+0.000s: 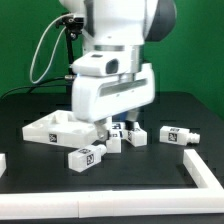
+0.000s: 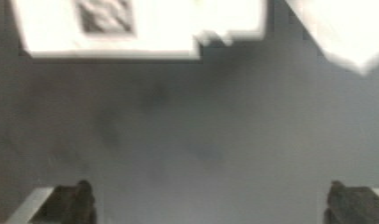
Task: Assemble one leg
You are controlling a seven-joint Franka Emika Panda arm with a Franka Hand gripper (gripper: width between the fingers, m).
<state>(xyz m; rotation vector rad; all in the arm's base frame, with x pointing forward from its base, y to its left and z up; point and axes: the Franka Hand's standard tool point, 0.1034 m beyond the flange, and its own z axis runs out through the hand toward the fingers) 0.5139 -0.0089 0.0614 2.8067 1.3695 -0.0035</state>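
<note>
Several white legs with code tags lie on the black table: one at the front [image 1: 85, 155], one on the exterior view's right [image 1: 175, 134], and two close together under the arm [image 1: 128, 137]. My gripper [image 2: 211, 203] is open wide and empty, with only dark table between its fingertips [image 2: 61, 202]. In the exterior view the white hand hangs low over the middle legs and its fingers show below it. The wrist view shows a blurred white tagged piece [image 2: 124, 28] ahead of the fingers and a second white piece [image 2: 337, 35] beside it. I cannot tell which parts these are.
The large flat white panel with raised rim [image 1: 50, 128] lies on the exterior view's left, beside the hand. A white angled bar [image 1: 205, 168] lies at the front right. A white corner [image 1: 3, 160] shows at the left edge.
</note>
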